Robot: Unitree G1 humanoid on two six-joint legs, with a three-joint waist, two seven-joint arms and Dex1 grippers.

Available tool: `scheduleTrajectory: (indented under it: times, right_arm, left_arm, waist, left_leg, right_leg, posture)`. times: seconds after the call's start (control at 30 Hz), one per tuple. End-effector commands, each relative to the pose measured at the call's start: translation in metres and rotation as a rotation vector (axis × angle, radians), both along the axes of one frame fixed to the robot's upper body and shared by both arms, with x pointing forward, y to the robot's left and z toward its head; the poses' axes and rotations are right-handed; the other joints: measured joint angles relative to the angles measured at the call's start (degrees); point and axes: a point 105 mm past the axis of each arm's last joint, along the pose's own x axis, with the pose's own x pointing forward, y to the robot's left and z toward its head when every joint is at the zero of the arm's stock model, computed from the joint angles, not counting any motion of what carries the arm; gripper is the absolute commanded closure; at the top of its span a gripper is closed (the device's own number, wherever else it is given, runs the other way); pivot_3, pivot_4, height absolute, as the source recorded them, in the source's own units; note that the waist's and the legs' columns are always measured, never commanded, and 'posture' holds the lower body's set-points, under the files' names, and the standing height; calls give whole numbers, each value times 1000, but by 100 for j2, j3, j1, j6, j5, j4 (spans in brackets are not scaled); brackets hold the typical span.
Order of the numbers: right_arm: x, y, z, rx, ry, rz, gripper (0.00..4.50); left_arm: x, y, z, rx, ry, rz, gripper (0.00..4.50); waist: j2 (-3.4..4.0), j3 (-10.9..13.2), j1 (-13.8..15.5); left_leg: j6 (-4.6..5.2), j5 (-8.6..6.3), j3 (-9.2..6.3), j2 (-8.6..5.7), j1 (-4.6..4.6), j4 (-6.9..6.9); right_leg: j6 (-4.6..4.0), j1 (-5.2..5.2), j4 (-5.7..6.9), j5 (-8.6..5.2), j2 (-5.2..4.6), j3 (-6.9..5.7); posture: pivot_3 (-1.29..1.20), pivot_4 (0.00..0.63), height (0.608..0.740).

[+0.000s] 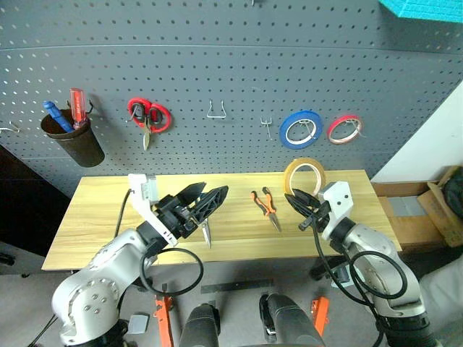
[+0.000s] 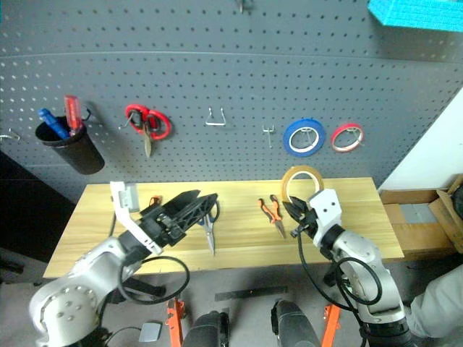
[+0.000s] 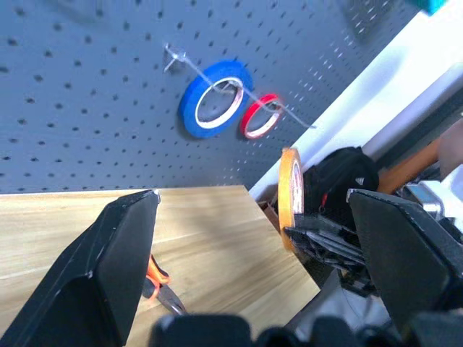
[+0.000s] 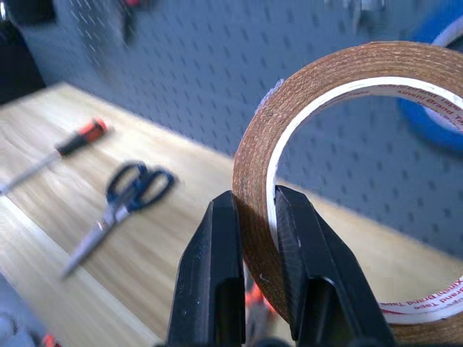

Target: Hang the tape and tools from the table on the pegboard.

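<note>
Right gripper [image 4: 257, 217] clamped on the tape [image 4: 340, 181], left gripper [image 1: 206, 202] spread wide and apparently empty; right wrist view adds screwdriver [image 4: 61, 148] beside scissors [image 4: 119, 206].

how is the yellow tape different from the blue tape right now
The yellow tape is pinched upright in the right gripper over the table; the blue tape hangs on a pegboard hook. The yellow roll's band looks thinner than the blue's. Both are ring-shaped rolls.
</note>
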Motion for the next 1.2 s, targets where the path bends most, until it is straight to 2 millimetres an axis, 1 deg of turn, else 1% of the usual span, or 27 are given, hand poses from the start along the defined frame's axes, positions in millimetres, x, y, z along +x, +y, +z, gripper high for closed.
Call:
scheduleTrajectory:
  times: [0.03,0.13,0.2,0.3,0.37,0.43,0.5,0.57,0.77,0.93,1.1,1.2]
  right_arm:
    - [16,17,12,10,-87,32,4248]
    - [33,35,16,4,-124,70,4248]
    - [43,46,20,2,-147,94,4248]
    - [58,56,23,2,-168,99,4248]
    - [68,57,21,-6,-170,77,4248]
    - [76,56,15,-61,-184,54,4248]
    - [83,53,9,-130,-209,19,4248]
    - [89,51,7,-144,-215,-10,4248]
    - [103,47,0,-197,-198,-73,4248]
    - [106,49,-1,-167,-170,-74,4248]
    - [109,54,-2,-144,-135,-64,4248]
    - [112,50,-6,-120,-85,-94,4248]
  left_arm:
    - [3,3,8,25,-51,47,0]
    - [21,9,5,58,-58,127,0]
    - [34,14,7,79,-79,186,0]
    - [48,16,11,106,-121,248,0]
    - [54,13,14,108,-141,264,0]
    - [55,7,13,121,-149,253,0]
    - [54,3,11,140,-153,239,0]
    - [54,2,10,146,-156,237,0]
    - [53,3,13,158,-168,235,0]
    - [54,5,13,166,-169,240,0]
    - [56,1,12,170,-165,225,0]
    - [56,0,12,172,-167,222,0]
  waist:
    - [-20,-50,-29]
    - [-18,-110,-67]
    - [-24,-149,-72]
    - [-33,-193,-71]
    - [-32,-224,-65]
    - [-30,-247,-44]
    - [-27,-264,-7]
    - [-26,-270,46]
    - [-23,-274,63]
    - [-23,-300,79]
    - [-23,-300,79]
    - [-23,-301,81]
  left_leg:
    - [3,1,4,1,19,4]
    - [24,15,4,0,19,32]
    - [38,25,4,-4,22,40]
    - [47,31,7,-7,21,41]
    - [47,32,11,-10,17,40]
    - [46,29,15,-10,10,35]
    - [43,26,20,-9,3,30]
    - [42,24,25,-8,1,27]
    - [42,25,35,-4,6,34]
    - [45,27,35,-5,15,40]
    - [45,27,36,-5,14,40]
    - [45,27,35,-4,14,40]
  right_leg:
    - [-29,17,-4,-7,3,-3]
    - [-43,25,-4,11,10,-3]
    - [-37,33,-3,24,11,1]
    - [-31,35,-2,37,11,8]
    - [-11,34,-2,52,11,15]
    - [6,30,-6,62,11,20]
    - [6,20,-8,61,11,26]
    - [4,13,-7,59,11,31]
    - [5,7,9,61,11,38]
    - [6,14,20,62,11,37]
    - [6,13,22,62,11,38]
    - [5,13,22,62,11,37]
  posture:
    - [-7,80,740]
    - [1,69,740]
    - [7,65,740]
    - [12,64,740]
    - [22,57,740]
    - [27,57,740]
    - [32,54,740]
    - [35,54,740]
    - [53,57,740]
    - [54,64,740]
    - [50,68,740]
    - [50,67,740]
